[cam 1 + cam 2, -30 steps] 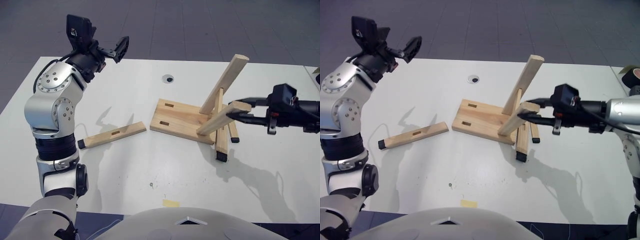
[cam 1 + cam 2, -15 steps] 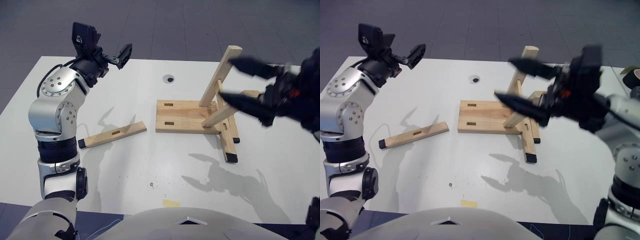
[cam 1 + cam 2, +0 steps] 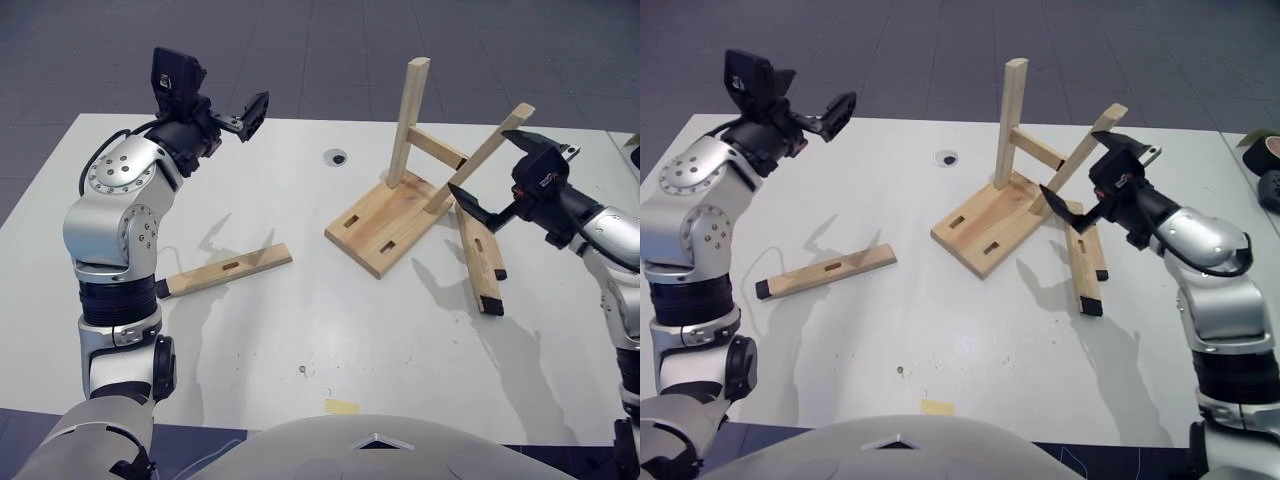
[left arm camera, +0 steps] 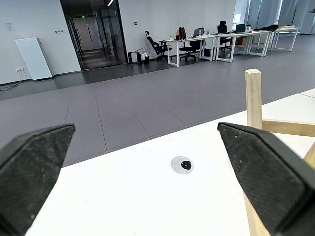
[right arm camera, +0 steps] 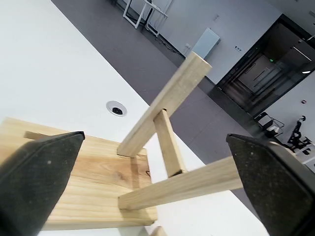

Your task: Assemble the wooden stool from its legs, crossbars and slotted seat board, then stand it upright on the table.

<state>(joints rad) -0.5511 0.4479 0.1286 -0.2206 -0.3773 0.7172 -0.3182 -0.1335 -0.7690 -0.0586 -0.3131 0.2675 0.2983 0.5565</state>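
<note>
Wooden seat board [image 3: 385, 225] bears two legs [image 3: 410, 120] (crossbar [image 3: 437, 147] between); left fingers [image 3: 252, 103], right fingers [image 3: 470, 203] wide, empty.

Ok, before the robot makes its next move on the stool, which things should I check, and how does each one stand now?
1. Right gripper open: ok.
2. Left gripper open, raised, holding nothing: ok.
3. Seat board has two free slots facing up: ok.
4. Both fitted legs straight: not ok; the upright leg stands, the tilted leg leans to the robot's right.
5. Crossbar seated fully in both legs: cannot tell.
6. Loose leg lies free on the table: ok.
</note>
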